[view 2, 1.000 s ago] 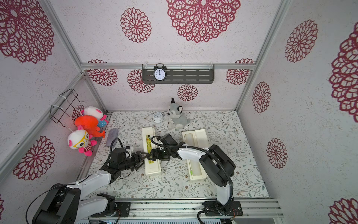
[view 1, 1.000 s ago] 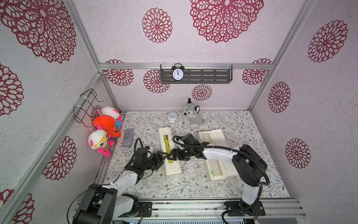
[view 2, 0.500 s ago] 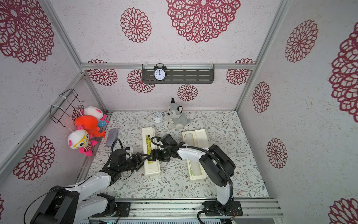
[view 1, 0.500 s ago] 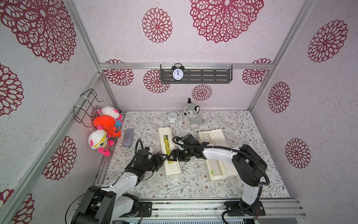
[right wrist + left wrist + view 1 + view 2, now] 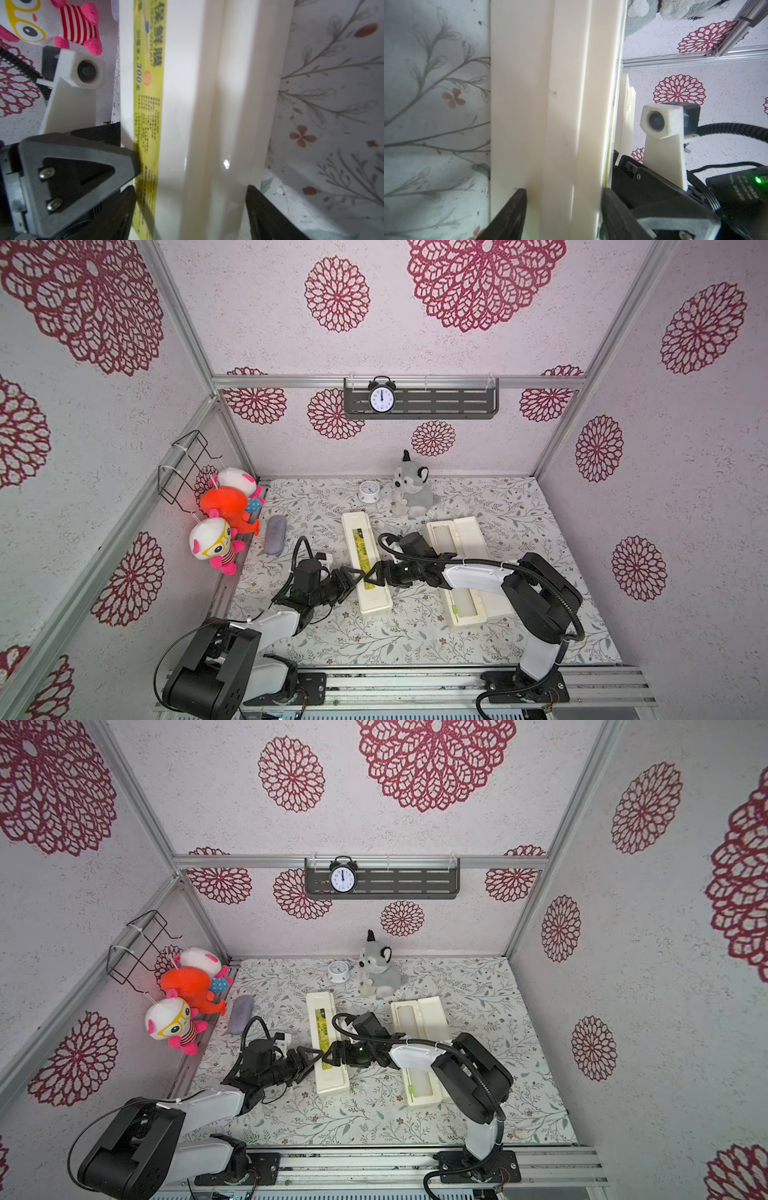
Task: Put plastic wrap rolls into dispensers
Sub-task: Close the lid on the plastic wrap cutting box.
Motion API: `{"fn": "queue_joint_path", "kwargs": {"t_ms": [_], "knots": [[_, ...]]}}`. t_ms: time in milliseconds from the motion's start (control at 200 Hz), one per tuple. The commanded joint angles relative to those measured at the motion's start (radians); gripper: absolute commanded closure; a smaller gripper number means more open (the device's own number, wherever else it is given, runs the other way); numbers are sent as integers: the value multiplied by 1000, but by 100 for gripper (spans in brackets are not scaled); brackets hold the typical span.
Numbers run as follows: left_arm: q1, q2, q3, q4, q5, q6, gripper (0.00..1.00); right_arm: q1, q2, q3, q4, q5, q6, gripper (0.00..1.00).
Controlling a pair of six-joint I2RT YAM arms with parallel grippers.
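A floral surface (image 5: 374, 639) fills a booth of pale walls (image 5: 623, 364) stamped with red medallions. Since a second ago the left jaws (image 5: 355, 576) have narrowed, while the right jaws (image 5: 375, 577) have hardly shifted. The closed dispenser (image 5: 360, 537) lies mid-surface. On its left, the left jaws pinch its long edge. On its right, the right jaws stand wide and unclamped, one finger (image 5: 128, 199) over the label (image 5: 148, 104). Further right lies the open dispenser (image 5: 471, 531), a plastic wrap roll (image 5: 464, 602) in its trough.
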Motion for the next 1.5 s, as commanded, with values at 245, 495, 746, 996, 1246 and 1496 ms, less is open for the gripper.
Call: {"fn": "queue_joint_path", "kwargs": {"t_ms": [245, 495, 746, 996, 1246, 1496], "knots": [[-32, -4, 12, -352, 53, 49, 42, 19, -95, 44, -54, -41, -85, 13], [51, -32, 61, -422, 41, 87, 36, -26, -117, 23, -73, -67, -119, 13], [92, 30, 194, -499, 52, 160, 30, -105, -96, 87, -174, -50, -225, 6], [141, 111, 252, -510, 48, 189, 30, -178, -4, 199, -220, -82, -288, 5], [219, 234, 369, -481, 70, 244, 30, -222, 165, 381, -193, -209, -301, 5], [289, 374, 458, -373, 128, 247, 30, -252, 329, 532, -143, -313, -250, 8]]}}
